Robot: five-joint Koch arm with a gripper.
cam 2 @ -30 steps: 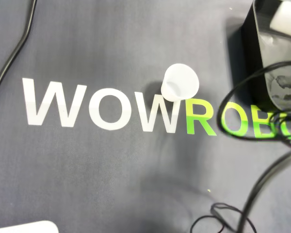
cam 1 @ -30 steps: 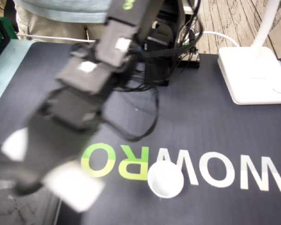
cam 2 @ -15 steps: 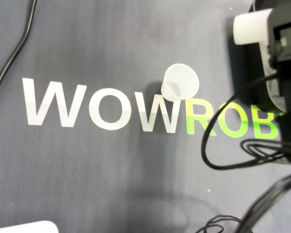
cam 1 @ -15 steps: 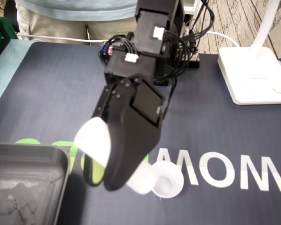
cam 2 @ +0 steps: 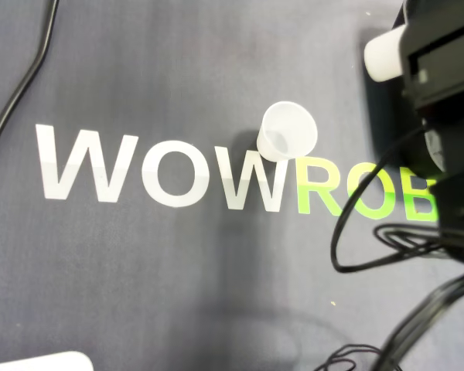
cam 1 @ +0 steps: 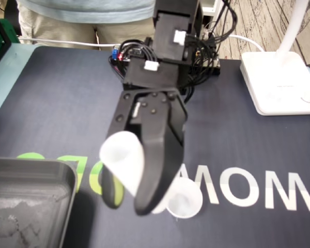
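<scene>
**Arm swings in with 1 cup toward the other**

Since half a second ago the arm has shifted a little to the right in the fixed view, and the blur of its earlier sweep is gone. The standing cup [cam 1: 185, 199] has not moved. The gripper [cam 1: 127, 202] is clenched on the held cup [cam 1: 122, 155]: its 2 jaws pinch the wall, and the cup lies tilted with its mouth toward the upper left. In the overhead view the held cup [cam 2: 385, 56] is above and to the right of the standing cup [cam 2: 287, 131], clearly apart from it, over the dark mat [cam 2: 178, 294]. A tray [cam 1: 31, 170] sits at the lower left and a lamp base [cam 1: 279, 82] at the right of the fixed view.

The step looks like nesting 1 cup into the other. To do it well, turn the wrist until the held cup's base points down, centre it over the standing rim and descend slowly. Keep the broad jaw off the light standing cup, and let go only once the cup is seated.
</scene>
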